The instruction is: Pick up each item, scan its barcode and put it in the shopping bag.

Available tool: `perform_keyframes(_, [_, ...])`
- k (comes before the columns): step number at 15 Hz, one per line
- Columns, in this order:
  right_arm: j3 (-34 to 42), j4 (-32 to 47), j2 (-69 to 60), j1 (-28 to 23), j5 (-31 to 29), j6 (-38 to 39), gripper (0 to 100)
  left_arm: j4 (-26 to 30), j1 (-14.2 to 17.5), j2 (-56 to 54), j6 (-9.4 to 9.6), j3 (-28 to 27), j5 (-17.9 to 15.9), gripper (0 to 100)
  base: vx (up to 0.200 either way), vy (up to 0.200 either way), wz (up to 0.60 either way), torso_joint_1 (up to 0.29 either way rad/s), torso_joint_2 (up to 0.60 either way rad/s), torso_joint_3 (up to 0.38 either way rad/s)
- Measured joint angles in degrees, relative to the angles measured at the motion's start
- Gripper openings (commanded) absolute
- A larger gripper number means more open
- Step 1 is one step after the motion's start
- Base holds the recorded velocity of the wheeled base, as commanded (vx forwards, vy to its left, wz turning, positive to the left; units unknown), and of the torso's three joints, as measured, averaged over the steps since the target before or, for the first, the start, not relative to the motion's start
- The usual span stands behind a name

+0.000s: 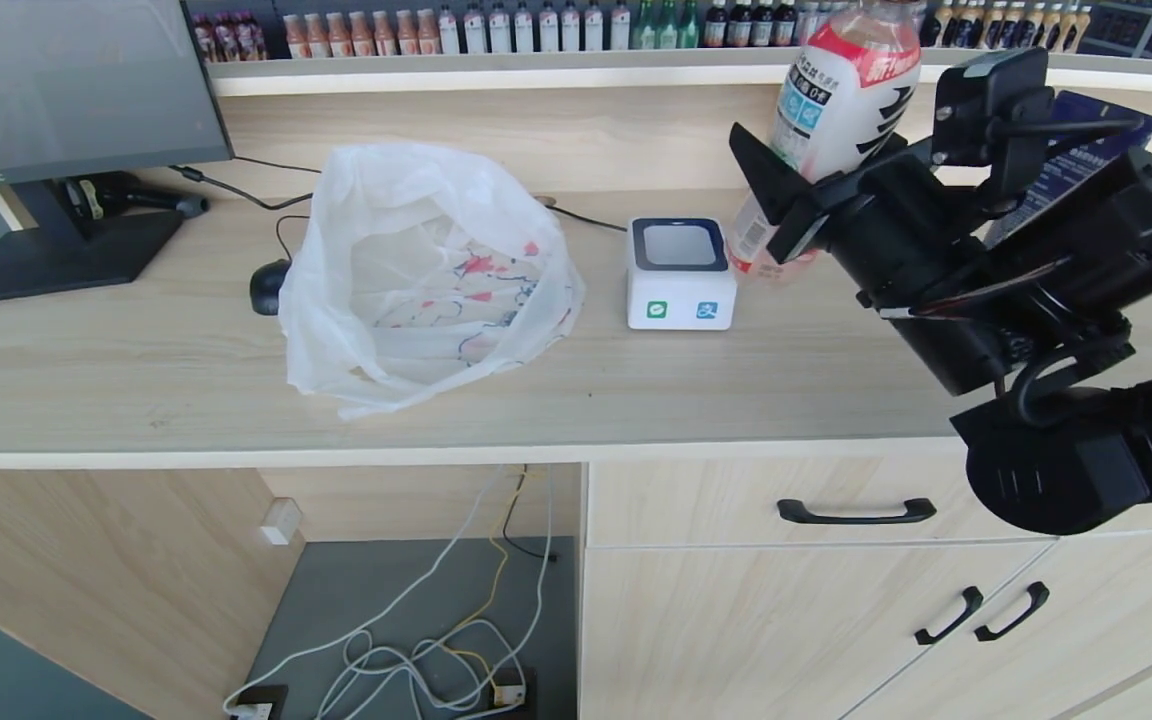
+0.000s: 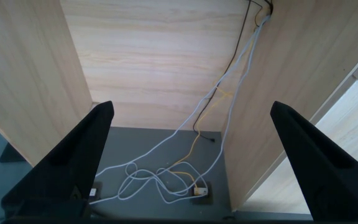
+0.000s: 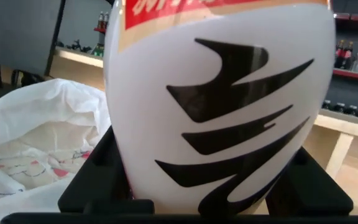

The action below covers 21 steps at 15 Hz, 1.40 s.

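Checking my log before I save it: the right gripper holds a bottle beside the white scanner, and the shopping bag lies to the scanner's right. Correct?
Not quite. The shopping bag lies to the scanner's left, not its right, as the head view shows. The rest stands: the right gripper holds the bottle beside the scanner.

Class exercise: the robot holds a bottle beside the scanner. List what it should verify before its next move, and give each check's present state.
1. Bottle held in right gripper: ok, shut on its body.
2. Bottle above scanner: not ok, it hangs tilted beside it.
3. Barcode turned towards the scanner: cannot tell.
4. Shopping bag mouth open: ok.
5. Left gripper out of the way: ok, open, down below the counter.
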Motion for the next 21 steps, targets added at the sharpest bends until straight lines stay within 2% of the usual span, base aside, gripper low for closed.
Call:
perform_keyframes(5, [5.07, -1.78, -4.35, 0.46, -7.74, 4.40, 0, 0.02, 0.05, 0.00, 0.00, 0.00, 0.00, 100, 0.000, 0.000, 0.00, 0.000, 0.00, 0.000])
perform_keyframes(10, [6.14, -3.61, -8.57, 0.66, -17.41, 11.50, 0, 0.02, 0.00, 0.00, -0.02, 0.00, 0.00, 100, 0.000, 0.000, 0.00, 0.000, 0.00, 0.000])
perform_keyframes(17, [6.67, -4.32, -8.73, -0.39, -17.94, 9.61, 0, 0.02, 0.10, 0.00, -0.13, 0.00, 0.00, 100, 0.000, 0.000, 0.00, 0.000, 0.00, 0.000])
perform_keyframes(21, [6.42, -4.57, -6.94, -0.55, -17.85, 9.61, 0, 0.00, 0.10, 0.00, -0.13, 0.00, -0.02, 100, 0.000, 0.200, 0.00, 0.000, 0.00, 0.001])
